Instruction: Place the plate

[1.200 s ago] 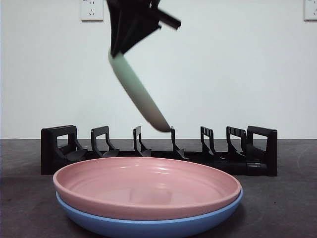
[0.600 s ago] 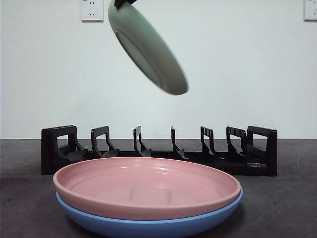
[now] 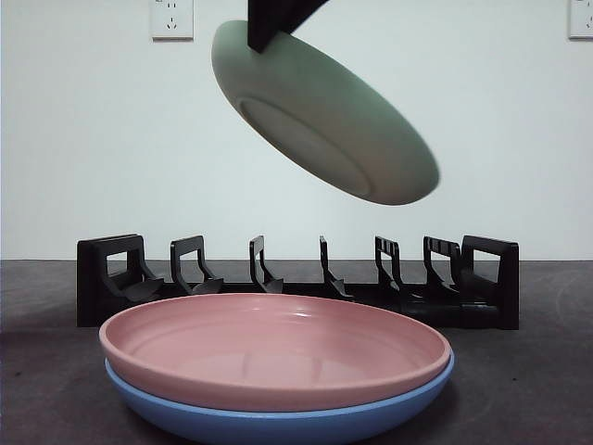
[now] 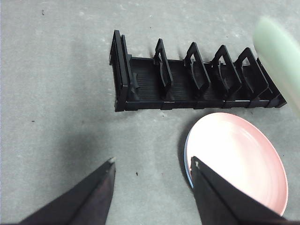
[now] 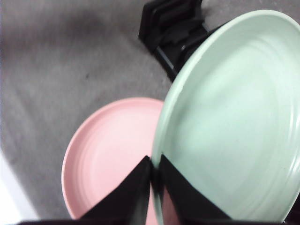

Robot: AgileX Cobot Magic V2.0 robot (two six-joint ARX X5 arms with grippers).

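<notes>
The long black plastic dish rack (image 3: 296, 280) stood across the far side of the dark grey table (image 3: 46, 371), its row of upright dividers facing forward and all its slots bare. Nearer the camera sat a wide pink ceramic plate (image 3: 276, 348) nested in a blue plate (image 3: 278, 422) of like size, the pair lying just in front of the rack and so beneath any low approach to it.

The pale green round plate (image 3: 324, 116), the task's own piece, hung in the air above the rack's middle, well clear of it, tilted with its underside toward the camera. The right gripper (image 5: 152, 173) was pinched narrow on its rim, an edge grip that probably suited dropping the plate upright between two dividers (the tilt would need levelling first).

The left gripper (image 4: 152, 164) waited above bare table left of the plates, jaws half open, holding nothing.
</notes>
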